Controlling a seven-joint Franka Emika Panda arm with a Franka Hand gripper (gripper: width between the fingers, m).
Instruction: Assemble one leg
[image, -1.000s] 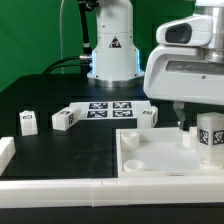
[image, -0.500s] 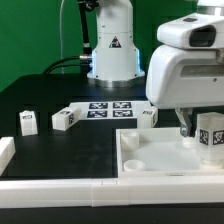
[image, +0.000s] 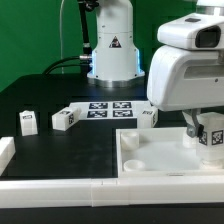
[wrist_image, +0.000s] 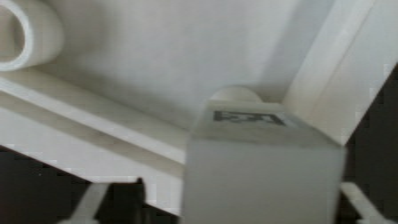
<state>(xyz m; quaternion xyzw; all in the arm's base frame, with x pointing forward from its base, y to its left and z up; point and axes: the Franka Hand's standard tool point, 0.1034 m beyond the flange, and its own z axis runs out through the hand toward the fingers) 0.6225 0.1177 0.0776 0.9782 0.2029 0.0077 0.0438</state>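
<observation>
My gripper (image: 203, 128) is closing on a leg (image: 212, 137), a small white block with a black-and-white tag. The leg stands upright at the near right corner of the large white tray-like piece (image: 150, 160). In the wrist view the leg (wrist_image: 258, 160) is between my gripper's (wrist_image: 228, 205) fingers, and its tagged end sits against the tray's raised rim (wrist_image: 329, 60). Three more legs lie loose on the black table: one at the exterior view's left (image: 27, 122), one beside it (image: 65, 119), and one near the tray (image: 147, 117).
The marker board (image: 108, 108) lies flat behind the loose legs, in front of the arm's base (image: 112, 50). A white rail (image: 60, 190) runs along the table's near edge. A round boss (wrist_image: 27, 35) stands on the tray near the leg.
My gripper has turned in place around the leg, at the tray's right corner.
</observation>
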